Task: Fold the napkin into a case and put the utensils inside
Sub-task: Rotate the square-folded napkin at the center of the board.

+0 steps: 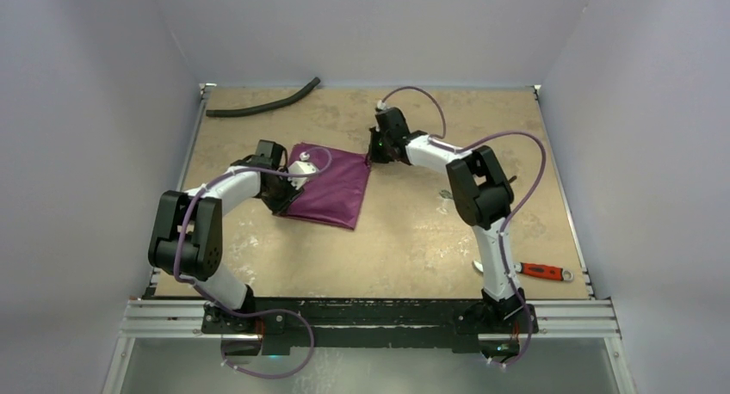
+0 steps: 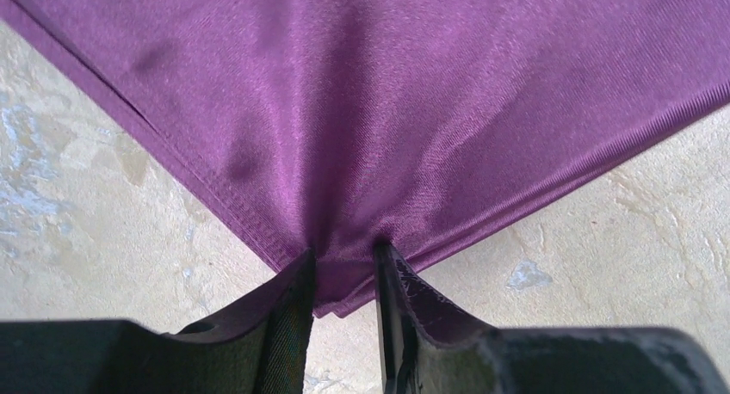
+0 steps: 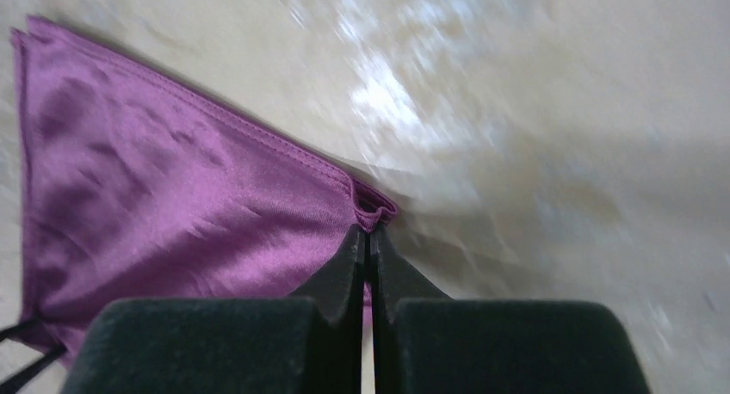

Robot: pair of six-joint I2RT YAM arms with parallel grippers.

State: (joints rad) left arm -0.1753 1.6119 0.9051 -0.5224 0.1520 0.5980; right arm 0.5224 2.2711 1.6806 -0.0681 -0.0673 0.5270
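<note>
The plum-purple napkin [image 1: 331,187] lies folded on the table, its layered edges showing in the left wrist view [image 2: 413,93] and the right wrist view [image 3: 172,196]. My left gripper [image 1: 282,198] is at its near-left corner. Its fingers [image 2: 344,261] are closed on that corner, and creases fan out from the pinch. My right gripper [image 1: 372,159] is at the far-right corner, its fingertips [image 3: 368,232] shut on the bunched hem there. The utensils are hidden; only a small silvery bit [image 1: 446,193] peeks out beside my right arm's elbow.
A long black hose [image 1: 262,106] lies at the back left. A red-handled tool [image 1: 542,271] rests near the front right edge, beside the right arm's base. Metal rails border the beige tabletop [image 1: 413,239].
</note>
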